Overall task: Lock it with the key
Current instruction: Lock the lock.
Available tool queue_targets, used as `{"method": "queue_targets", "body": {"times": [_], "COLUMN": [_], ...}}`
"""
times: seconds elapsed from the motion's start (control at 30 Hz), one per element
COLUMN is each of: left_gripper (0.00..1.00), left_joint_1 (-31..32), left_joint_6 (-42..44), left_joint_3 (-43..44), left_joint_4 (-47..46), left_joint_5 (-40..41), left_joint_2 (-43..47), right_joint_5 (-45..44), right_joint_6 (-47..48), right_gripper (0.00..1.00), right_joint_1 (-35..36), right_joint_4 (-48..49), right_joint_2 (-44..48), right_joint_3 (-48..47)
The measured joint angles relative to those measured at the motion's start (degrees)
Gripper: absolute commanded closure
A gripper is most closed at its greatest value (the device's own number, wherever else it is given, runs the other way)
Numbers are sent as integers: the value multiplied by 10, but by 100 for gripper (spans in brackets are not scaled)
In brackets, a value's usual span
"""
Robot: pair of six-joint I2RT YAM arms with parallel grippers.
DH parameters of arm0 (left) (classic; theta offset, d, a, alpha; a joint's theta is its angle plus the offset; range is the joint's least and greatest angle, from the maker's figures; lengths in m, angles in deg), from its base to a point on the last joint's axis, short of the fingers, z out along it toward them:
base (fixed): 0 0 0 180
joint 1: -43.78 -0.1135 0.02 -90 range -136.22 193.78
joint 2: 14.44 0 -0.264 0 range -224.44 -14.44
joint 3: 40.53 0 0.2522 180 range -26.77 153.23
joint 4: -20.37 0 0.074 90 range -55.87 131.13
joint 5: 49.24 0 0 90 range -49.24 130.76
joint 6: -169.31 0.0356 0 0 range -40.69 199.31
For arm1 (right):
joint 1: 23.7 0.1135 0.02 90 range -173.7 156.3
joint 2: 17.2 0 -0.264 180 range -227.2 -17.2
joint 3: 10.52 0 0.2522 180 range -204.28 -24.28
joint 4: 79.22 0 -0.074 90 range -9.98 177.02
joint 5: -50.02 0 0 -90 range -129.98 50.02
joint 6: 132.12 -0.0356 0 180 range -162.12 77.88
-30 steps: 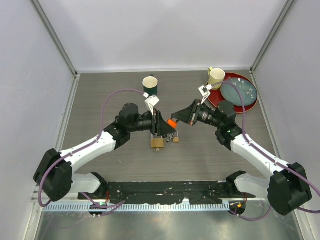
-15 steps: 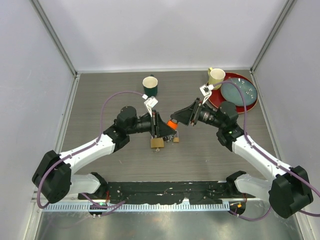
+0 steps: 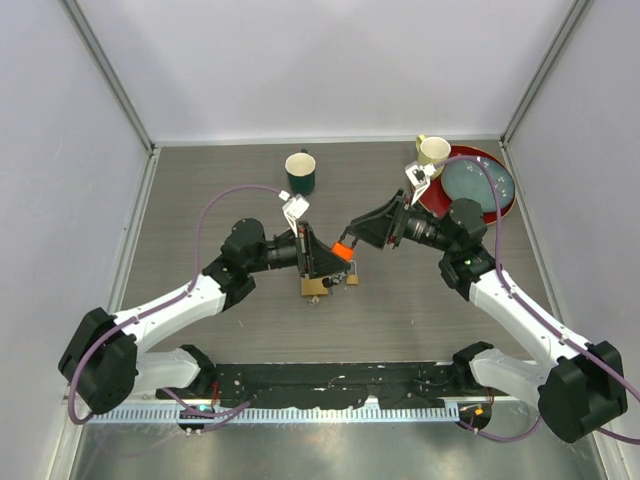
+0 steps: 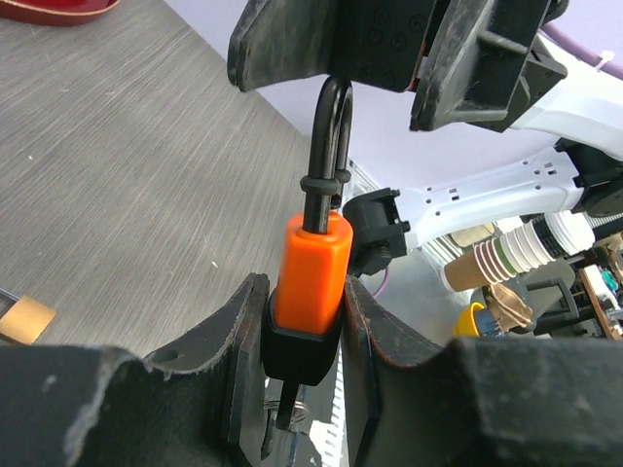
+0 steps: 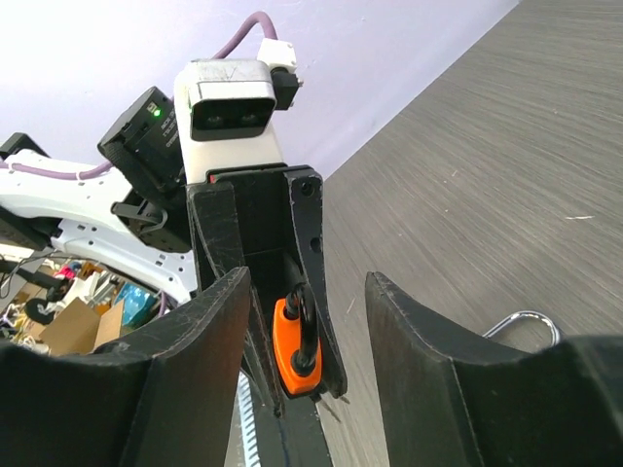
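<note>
My left gripper (image 3: 335,256) is shut on an orange padlock (image 3: 343,249) with a black base and holds it above the table. In the left wrist view the padlock (image 4: 311,268) stands between the fingers (image 4: 234,331), its black shackle (image 4: 331,126) pointing up. A dark key (image 4: 281,413) with a metal ring sticks out under its base. My right gripper (image 3: 362,232) is open and faces the padlock from the right. Its fingers (image 4: 467,58) sit either side of the shackle top without touching. In the right wrist view the padlock (image 5: 297,350) shows beyond the open right gripper (image 5: 307,282).
A brass padlock (image 3: 314,286) and a smaller one (image 3: 351,279) lie on the table under the grippers. A silver metal loop (image 5: 526,321) lies on the table. A dark green cup (image 3: 300,170) stands behind. A yellow cup (image 3: 433,152) and a red plate (image 3: 500,205) are at the back right.
The left gripper and the right gripper have both risen slightly. The orange padlock stays in the left gripper at about the same place.
</note>
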Motion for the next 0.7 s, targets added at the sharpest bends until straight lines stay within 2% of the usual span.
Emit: {"method": "queue_targets", "body": {"times": [0.27,0.47,0.6,0.7], "left_gripper": [100,100,100,100], "left_joint_1": [0,0,0,0], "left_joint_6": [-10,-21,-31,-32], "left_joint_3": [-1,-1,-1,-1], "left_joint_4": [-24,-46,-54,-58], "left_joint_5": [-8,-12,-14,-15], "left_joint_2": [5,2,-6,-6], "right_joint_5": [30,41,47,48], "right_joint_6": [-40,-86,-92,-94], "right_gripper": [57,74,93,98], "right_joint_1": [0,0,0,0], "right_joint_4": [57,113,124,127], "right_joint_2": [-16,-43,-45,-45], "right_joint_3": [2,13,14,14]}}
